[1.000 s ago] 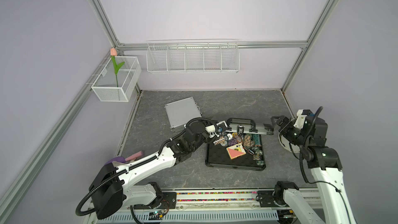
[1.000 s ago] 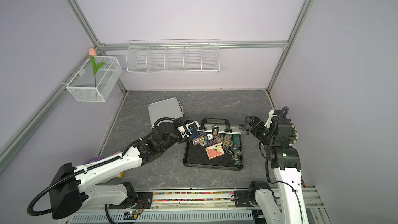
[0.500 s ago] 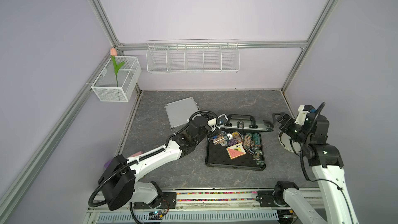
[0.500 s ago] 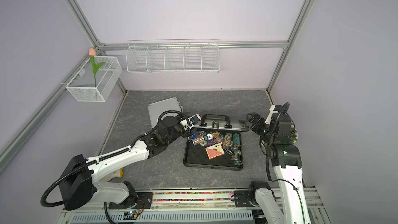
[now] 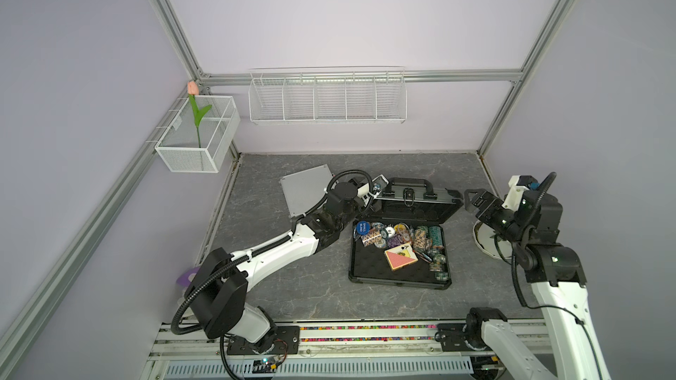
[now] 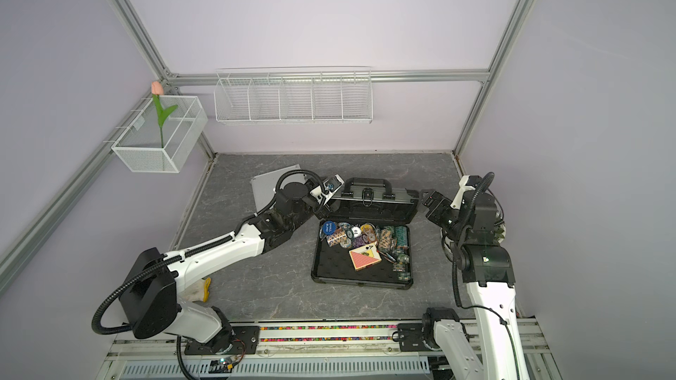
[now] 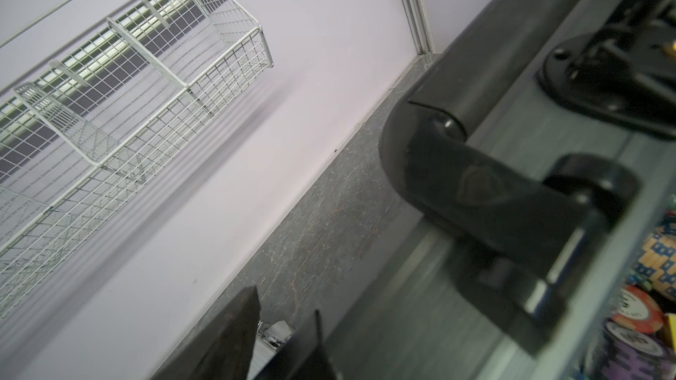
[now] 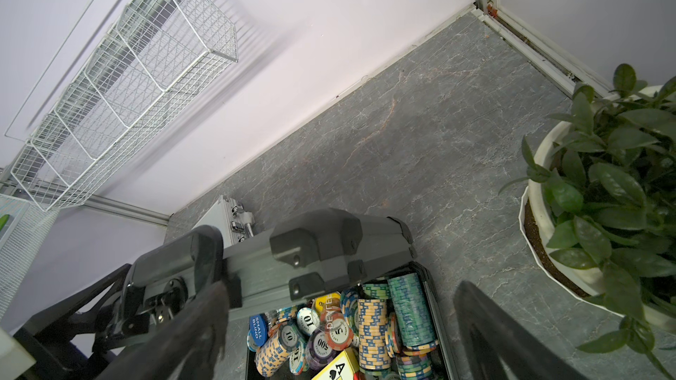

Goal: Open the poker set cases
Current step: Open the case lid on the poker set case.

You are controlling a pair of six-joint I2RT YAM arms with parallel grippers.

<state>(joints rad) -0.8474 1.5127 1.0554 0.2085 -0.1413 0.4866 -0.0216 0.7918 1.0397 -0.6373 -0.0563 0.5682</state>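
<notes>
Nearest the robot's base, the dark grey case [image 5: 365, 268] lies open in the middle of the desk [image 5: 292, 286]. Its black tray sits flat and holds heaps of poker chips [image 5: 420, 237] and a deck of cards [image 5: 400, 255] with a red back. At the tray's far edge the lid [image 5: 413, 210] stands raised, with the handle [image 5: 409, 183] on top.

The left pincer [image 7: 283, 301] sits at the lid's left end. Its jaws are parted with nothing between them, and whether a finger touches the lid cannot be told. The right pincer [image 5: 466, 199] hangs at the lid's right corner, spread wide and grasping nothing.

Beside the right arm stands a potted plant [image 8: 603, 195]. Farther back on the left, behind the left arm, the silver case [image 5: 305, 191] lies flat and shut. On the back wall hangs a white wire basket [image 5: 327, 98].
</notes>
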